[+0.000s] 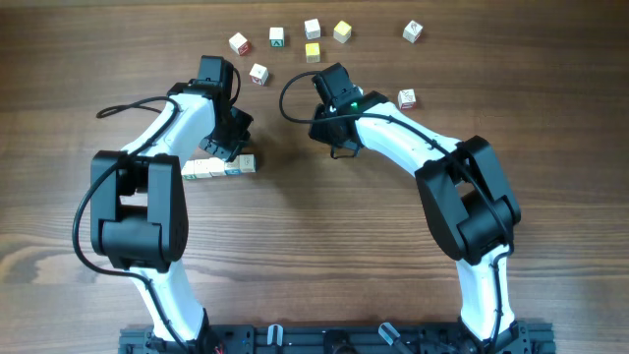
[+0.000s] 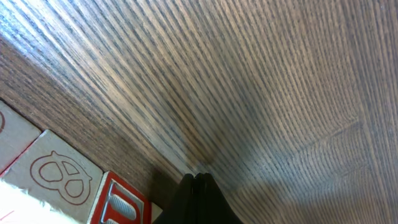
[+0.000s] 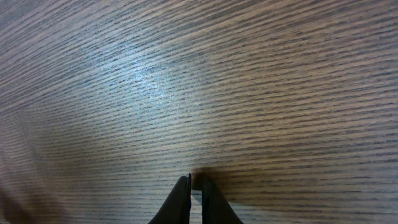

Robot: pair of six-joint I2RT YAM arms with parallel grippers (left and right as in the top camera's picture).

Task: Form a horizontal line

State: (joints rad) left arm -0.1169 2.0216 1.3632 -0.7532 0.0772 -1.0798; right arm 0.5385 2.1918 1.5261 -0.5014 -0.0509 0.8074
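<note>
Horizontal line of small white cubes with coloured marks [image 1: 218, 167] sits just beside the left gripper [image 2: 196, 182], jaws pinched shut on nothing. Right gripper [image 3: 196, 186] is closed and empty too, over the brown wood-grain table [image 1: 324, 236].

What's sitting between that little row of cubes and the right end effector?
Nothing. The overhead view shows only bare wooden table between the row of cubes and the right end effector.

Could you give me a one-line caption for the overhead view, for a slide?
The left gripper, jaws shut, rests beside a short row of cubes; loose cubes lie scattered beyond.
</note>
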